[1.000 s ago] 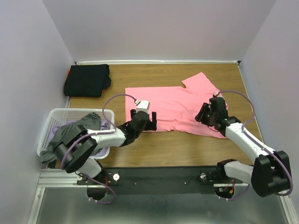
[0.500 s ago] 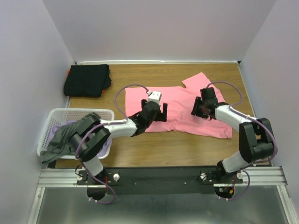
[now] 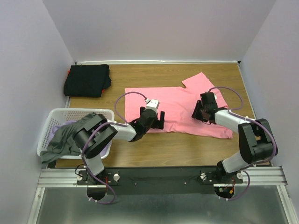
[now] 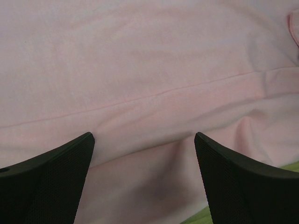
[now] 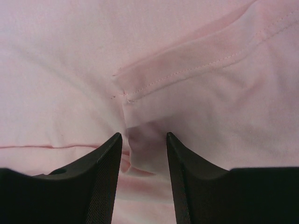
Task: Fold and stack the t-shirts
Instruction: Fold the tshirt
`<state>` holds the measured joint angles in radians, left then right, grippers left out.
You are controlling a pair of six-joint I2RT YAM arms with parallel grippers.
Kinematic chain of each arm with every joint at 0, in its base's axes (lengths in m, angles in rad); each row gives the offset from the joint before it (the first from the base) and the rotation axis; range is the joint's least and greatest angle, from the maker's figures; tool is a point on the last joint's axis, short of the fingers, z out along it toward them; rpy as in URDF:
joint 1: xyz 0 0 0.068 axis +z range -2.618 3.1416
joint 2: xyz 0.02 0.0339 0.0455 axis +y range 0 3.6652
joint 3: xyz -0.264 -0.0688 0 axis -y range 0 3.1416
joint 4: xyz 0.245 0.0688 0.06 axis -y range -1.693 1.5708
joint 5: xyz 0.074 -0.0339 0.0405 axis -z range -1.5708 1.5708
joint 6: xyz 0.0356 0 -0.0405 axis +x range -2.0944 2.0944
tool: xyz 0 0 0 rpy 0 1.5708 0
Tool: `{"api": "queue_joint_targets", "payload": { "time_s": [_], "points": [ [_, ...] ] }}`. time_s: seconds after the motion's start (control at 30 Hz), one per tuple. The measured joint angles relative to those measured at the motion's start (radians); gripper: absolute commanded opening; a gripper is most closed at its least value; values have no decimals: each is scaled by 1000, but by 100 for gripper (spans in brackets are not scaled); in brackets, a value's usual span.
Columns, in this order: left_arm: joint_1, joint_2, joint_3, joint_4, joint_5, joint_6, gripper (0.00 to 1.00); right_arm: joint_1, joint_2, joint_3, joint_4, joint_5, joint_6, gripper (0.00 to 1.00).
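Across the middle and right of the worktop the pink tee lies spread flat, its long axis running left to right, one long side nearest the arms and a sleeve jutting toward the far wall at the right end. The left pincer hovers low over the near-left edge of that tee, jaws spread wide with nothing between them; its wrist view shows creased pink cloth and a strip of bare table at the lower right. The right pincer sits over the tee's right part, jaws part-way apart astride a raised fold just below a stitched seam; whether that fold is nipped or merely straddled cannot be told. Each arm is nearest its own end of the garment, with cloth directly under the fingers, so the coming fold likely turns on both taking the same near side and carrying it across the short way. The black tee, already folded, rests in the far-left corner, well apart; a grey tee drapes over the basket at the near left. No brand, label or writing can be read anywhere.
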<state>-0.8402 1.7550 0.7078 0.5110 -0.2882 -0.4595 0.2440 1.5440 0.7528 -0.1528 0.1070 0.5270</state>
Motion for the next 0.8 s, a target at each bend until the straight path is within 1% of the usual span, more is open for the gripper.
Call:
{"api": "queue_joint_targets", "payload": {
  "time_s": [0.2,0.47,0.8],
  "points": [
    [0,-56,-97,67,-1,-21,96,0,-65,-74,27,-3,42,51],
    [-18,-145,-206,96,2,-45,96,0,-161,-159,24,-39,108,51],
    [-81,-217,-270,87,1,-77,96,0,-317,-242,-101,-81,173,52]
  ]
}}
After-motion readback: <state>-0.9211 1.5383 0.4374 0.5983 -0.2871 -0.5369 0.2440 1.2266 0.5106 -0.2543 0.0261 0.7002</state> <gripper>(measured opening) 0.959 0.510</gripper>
